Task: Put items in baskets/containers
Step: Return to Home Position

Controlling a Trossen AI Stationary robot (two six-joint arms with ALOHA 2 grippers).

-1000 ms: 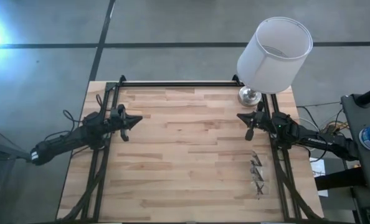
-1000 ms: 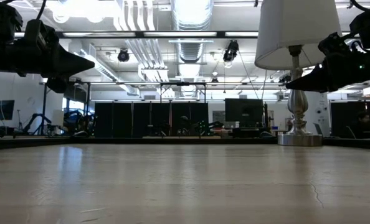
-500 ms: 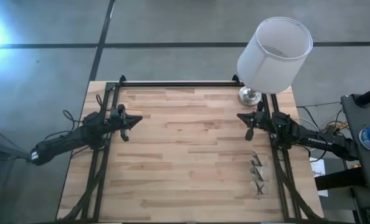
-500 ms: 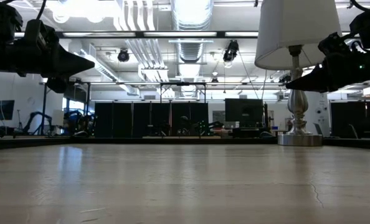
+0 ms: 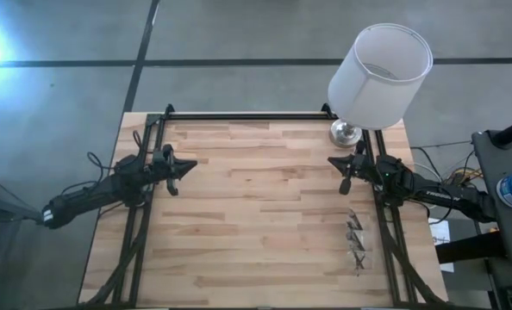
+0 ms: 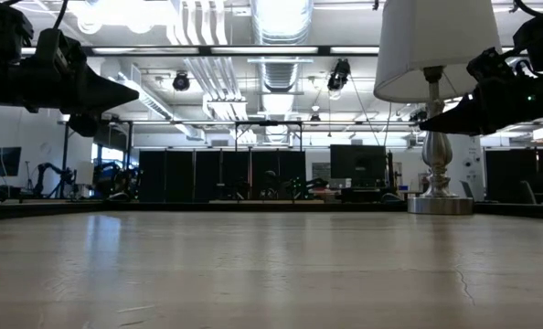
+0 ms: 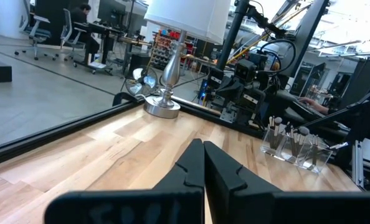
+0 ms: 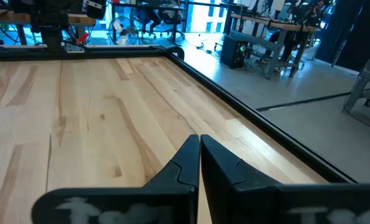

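The brushes (image 5: 354,234) stand bristle-up in the clear organizer (image 5: 359,245), which sits near the right edge of the table (image 5: 256,215), on the near side, just beside my right arm. From my left wrist I see them across the boards, upright in their compartments (image 7: 289,134), inside the see-through walls (image 7: 309,158). I can find no loose brush on the wood in any view, so I judge the loading done. All that seems left is to settle both arms at rest, and they look close to that already.

My right claw (image 5: 335,164) hangs above the table's far right part, between the organizer and the lamp (image 5: 379,76), and points toward the middle. Its fingers (image 8: 185,158) are pressed together and grip nothing. My left claw (image 5: 187,165) mirrors it over the far left part, well apart from the brushes, also pointing inward. Its fingers (image 7: 188,165) meet tip to tip, empty. From table height both claws ride well clear of the wood, the left (image 6: 130,93) and the right (image 6: 427,128) facing each other, neither touching anything.
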